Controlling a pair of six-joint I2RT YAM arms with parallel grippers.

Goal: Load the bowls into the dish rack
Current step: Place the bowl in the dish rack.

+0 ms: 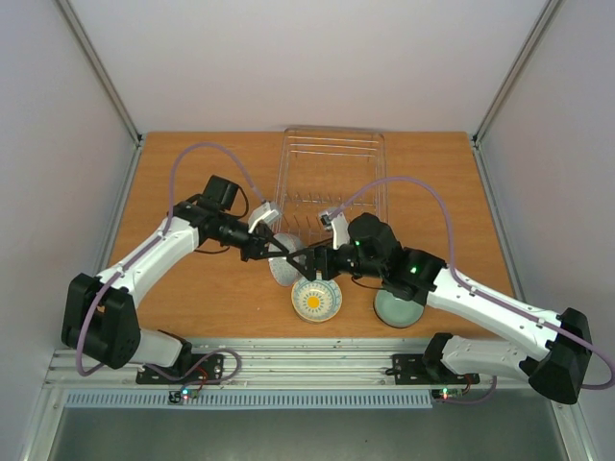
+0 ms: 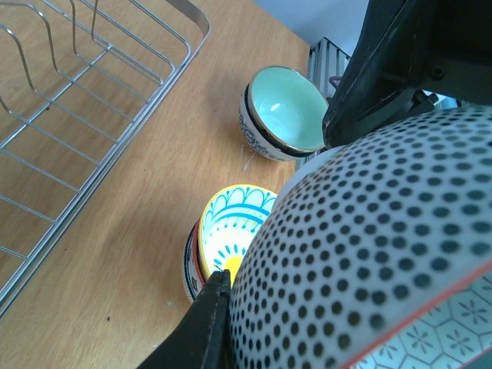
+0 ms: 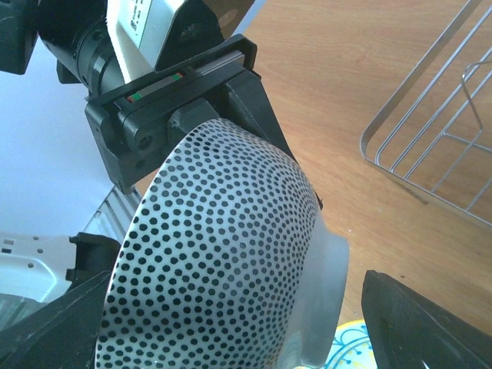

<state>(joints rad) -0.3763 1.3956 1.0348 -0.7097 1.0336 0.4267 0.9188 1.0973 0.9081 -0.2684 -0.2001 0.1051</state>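
Observation:
A white bowl with black dots (image 1: 284, 271) hangs tilted well above the table in front of the dish rack (image 1: 332, 178). My left gripper (image 1: 277, 254) is shut on its rim; one black finger (image 2: 209, 319) lies against the dotted wall (image 2: 369, 254). My right gripper (image 1: 304, 261) is open and straddles the same bowl (image 3: 223, 254), its fingers (image 3: 427, 323) standing off either side. A cream-yellow patterned bowl (image 1: 316, 300) sits upright below the dotted one. The pale green bowl (image 1: 399, 309) rests under my right forearm.
The wire rack (image 2: 84, 100) holds nothing and lies a short way beyond the bowls, its near rim (image 3: 438, 146) close to both grippers. The two arms cross close together at the table's middle. The metal base rail (image 1: 307, 360) runs along the near edge.

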